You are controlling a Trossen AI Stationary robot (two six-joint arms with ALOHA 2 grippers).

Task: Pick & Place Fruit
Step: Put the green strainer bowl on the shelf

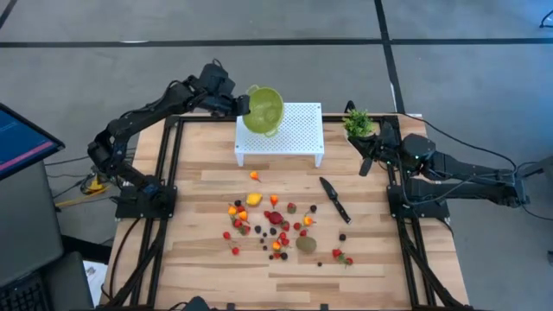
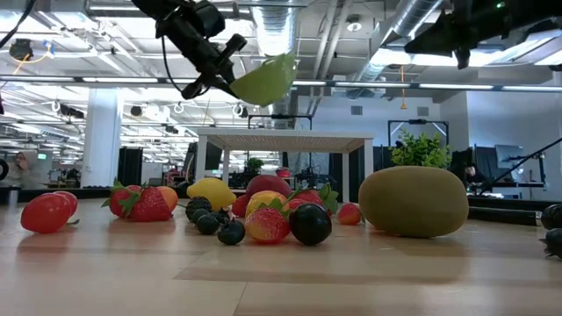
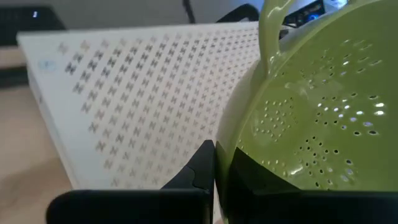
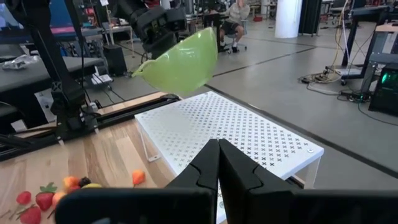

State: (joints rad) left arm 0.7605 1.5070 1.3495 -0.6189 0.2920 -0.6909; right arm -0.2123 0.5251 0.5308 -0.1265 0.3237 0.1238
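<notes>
A lime-green colander (image 1: 263, 110) hangs tilted over the far left corner of a white perforated stand (image 1: 294, 138), with my left gripper (image 1: 243, 105) shut on it. The colander also shows in the low view (image 2: 263, 81) and in the right wrist view (image 4: 180, 62). The fruit (image 1: 275, 220) lies scattered on the wooden table in front of the stand: small red, orange, yellow and dark pieces, plus a larger brown-green one (image 2: 413, 202). My right gripper (image 4: 217, 165) is shut on nothing at the table's far right, level, pointing toward the stand. My left gripper grips the colander's wall at its rim (image 3: 231, 152). One finger (image 3: 199, 171) lies outside the bowl and the other seems to lie inside it. The fingers slant down from the table's far left. The colander is lifted clear of the stand and tilted.
A black knife (image 1: 335, 199) lies right of the fruit. A small green potted plant (image 1: 359, 123) stands at the far right corner beside my right arm. Black frame rails run along both sides of the table. Bare wood shows along the near edge.
</notes>
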